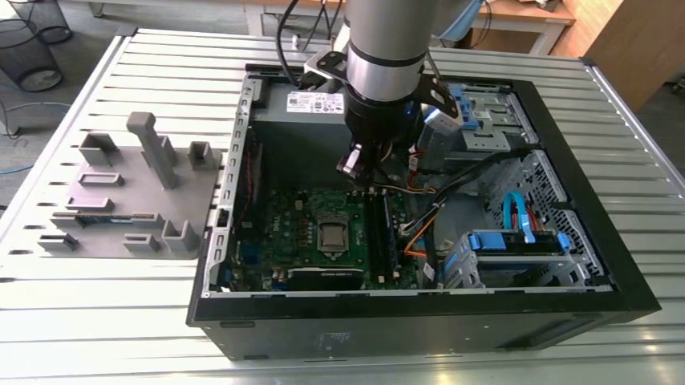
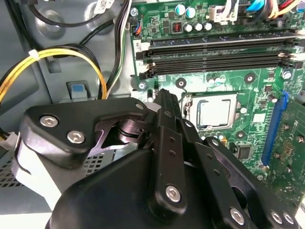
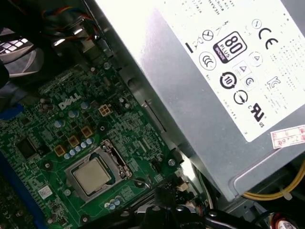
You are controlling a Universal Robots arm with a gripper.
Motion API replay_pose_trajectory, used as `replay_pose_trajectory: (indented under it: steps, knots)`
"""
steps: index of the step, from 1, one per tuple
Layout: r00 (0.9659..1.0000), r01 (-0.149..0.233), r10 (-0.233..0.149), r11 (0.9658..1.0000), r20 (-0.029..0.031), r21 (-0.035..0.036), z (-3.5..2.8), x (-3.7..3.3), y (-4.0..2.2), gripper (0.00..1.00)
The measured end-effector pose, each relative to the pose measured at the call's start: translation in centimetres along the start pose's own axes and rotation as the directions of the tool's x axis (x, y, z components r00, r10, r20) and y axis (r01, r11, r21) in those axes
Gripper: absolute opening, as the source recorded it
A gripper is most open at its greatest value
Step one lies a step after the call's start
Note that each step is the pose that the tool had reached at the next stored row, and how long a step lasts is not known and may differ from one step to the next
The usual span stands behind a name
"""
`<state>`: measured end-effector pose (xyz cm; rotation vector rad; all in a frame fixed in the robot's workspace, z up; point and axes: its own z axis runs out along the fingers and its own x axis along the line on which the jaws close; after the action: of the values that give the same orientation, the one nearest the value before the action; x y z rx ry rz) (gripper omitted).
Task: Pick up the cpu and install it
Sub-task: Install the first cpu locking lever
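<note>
Inside the open computer case, the hand hangs over the green motherboard, close to the power supply; it is closed. I see the cpu lying flat in its socket on the board, apart from the hand, with the silver frame around it. Long black memory slots sit beside the socket. The case rests on a slatted metal surface, next to a grey fixture.

Bright even light, glare on the power supply, shadow inside the case
</note>
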<state>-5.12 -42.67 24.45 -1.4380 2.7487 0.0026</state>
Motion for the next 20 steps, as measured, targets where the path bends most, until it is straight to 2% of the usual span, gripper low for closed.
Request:
replay_pose_trajectory:
  steps: [10, 20]
  knots:
    - [1.0000, 0.000, 0.000, 1.0000, -0.0009, 0.0003, 0.26, 0.20, 0.38, 0.11]
    - [0.9999, 0.000, 0.000, 1.0000, -0.0110, 0.0076, 0.27, 0.34, 0.31, 0.11]
